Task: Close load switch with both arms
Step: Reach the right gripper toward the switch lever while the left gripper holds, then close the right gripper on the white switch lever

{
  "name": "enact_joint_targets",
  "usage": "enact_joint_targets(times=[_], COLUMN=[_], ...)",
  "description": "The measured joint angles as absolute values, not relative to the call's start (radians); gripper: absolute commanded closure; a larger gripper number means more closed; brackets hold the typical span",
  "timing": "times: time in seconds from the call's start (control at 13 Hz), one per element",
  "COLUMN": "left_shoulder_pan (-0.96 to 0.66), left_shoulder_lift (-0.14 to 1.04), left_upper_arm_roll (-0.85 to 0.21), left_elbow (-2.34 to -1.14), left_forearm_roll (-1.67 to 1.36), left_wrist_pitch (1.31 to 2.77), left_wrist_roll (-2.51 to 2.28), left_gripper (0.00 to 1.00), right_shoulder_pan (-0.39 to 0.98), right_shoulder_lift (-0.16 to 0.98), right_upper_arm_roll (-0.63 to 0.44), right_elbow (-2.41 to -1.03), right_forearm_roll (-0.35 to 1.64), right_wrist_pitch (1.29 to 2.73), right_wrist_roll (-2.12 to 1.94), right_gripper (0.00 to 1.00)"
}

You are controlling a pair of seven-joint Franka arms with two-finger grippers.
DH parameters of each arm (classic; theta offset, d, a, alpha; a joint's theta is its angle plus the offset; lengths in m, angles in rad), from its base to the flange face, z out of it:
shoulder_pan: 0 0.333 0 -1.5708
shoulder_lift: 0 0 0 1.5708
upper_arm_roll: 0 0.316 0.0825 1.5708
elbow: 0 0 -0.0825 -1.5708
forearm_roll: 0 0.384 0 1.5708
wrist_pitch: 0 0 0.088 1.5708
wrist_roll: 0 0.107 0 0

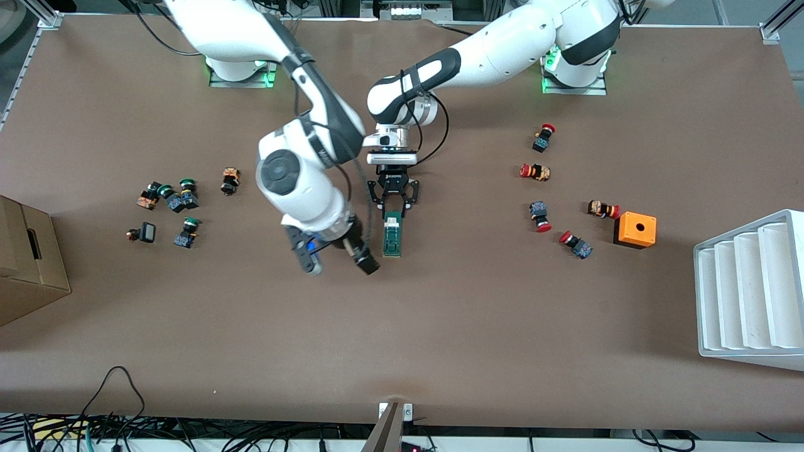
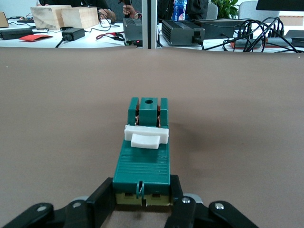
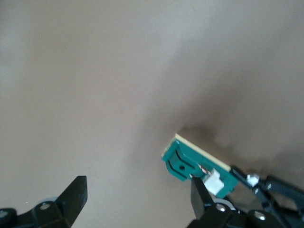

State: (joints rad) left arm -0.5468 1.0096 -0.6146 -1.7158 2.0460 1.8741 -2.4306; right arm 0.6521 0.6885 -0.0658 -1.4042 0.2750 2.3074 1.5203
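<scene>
The load switch (image 1: 392, 235), a narrow dark-green block with a white tab (image 2: 146, 137), lies flat on the brown table near the middle. My left gripper (image 1: 393, 212) is down at the end of the switch farther from the front camera. Its fingers (image 2: 102, 197) press both sides of that end, shut on it (image 2: 142, 164). My right gripper (image 1: 364, 258) hovers high beside the switch, toward the right arm's end. It is wide open and empty (image 3: 137, 199). Its fingertips (image 3: 199, 192) are still well away from the switch's tab end (image 3: 190, 164).
Several green-capped push-buttons (image 1: 171, 202) lie toward the right arm's end, by a cardboard box (image 1: 25, 257). Several red-capped push-buttons (image 1: 536, 171), an orange box with a hole (image 1: 635, 230) and a white ribbed tray (image 1: 750, 292) are toward the left arm's end.
</scene>
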Motion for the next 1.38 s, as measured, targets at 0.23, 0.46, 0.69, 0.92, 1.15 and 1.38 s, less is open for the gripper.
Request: enact_joint_targets(times=[0.23,0.46,0.69,0.92,1.15,1.38], left_shoulder_pan=[-0.548,-0.549,-0.549,-0.549,-0.55,-0.55], left_shoulder_lift=[1.011,1.012,1.013,1.013,1.013,1.013], left_upper_arm_roll=[-0.615,-0.615,-0.615,-0.615,-0.615,-0.615], left_elbow=[-1.714,-1.714,-1.713,-1.713,-1.713,-1.713], left_forearm_roll=[2.046,2.047,2.047,2.048,2.048,2.048], left_wrist_pitch=[1.87,1.868,1.867,1.867,1.866,1.866], left_wrist_roll=[-2.431,-2.431,-2.431,-2.431,-2.431,-2.431], left_gripper=[0.83,0.83,0.83,0.82,0.82,0.82], right_shoulder_pan=[0.704,0.728,0.737,0.748,0.75,0.751], right_shoulder_lift=[0.69,0.687,0.683,0.68,0.676,0.674], right_upper_arm_roll=[-0.066,-0.061,-0.05,-0.045,-0.035,-0.031], right_elbow=[-1.481,-1.556,-1.592,-1.621,-1.668,-1.682], right_forearm_roll=[0.275,0.274,0.273,0.273,0.271,0.262], right_wrist_pitch=[2.367,2.426,2.455,2.472,2.513,2.531], right_wrist_roll=[1.608,1.627,1.656,1.674,1.682,1.684], right_gripper=[0.25,0.44,0.46,0.5,0.51,0.51])
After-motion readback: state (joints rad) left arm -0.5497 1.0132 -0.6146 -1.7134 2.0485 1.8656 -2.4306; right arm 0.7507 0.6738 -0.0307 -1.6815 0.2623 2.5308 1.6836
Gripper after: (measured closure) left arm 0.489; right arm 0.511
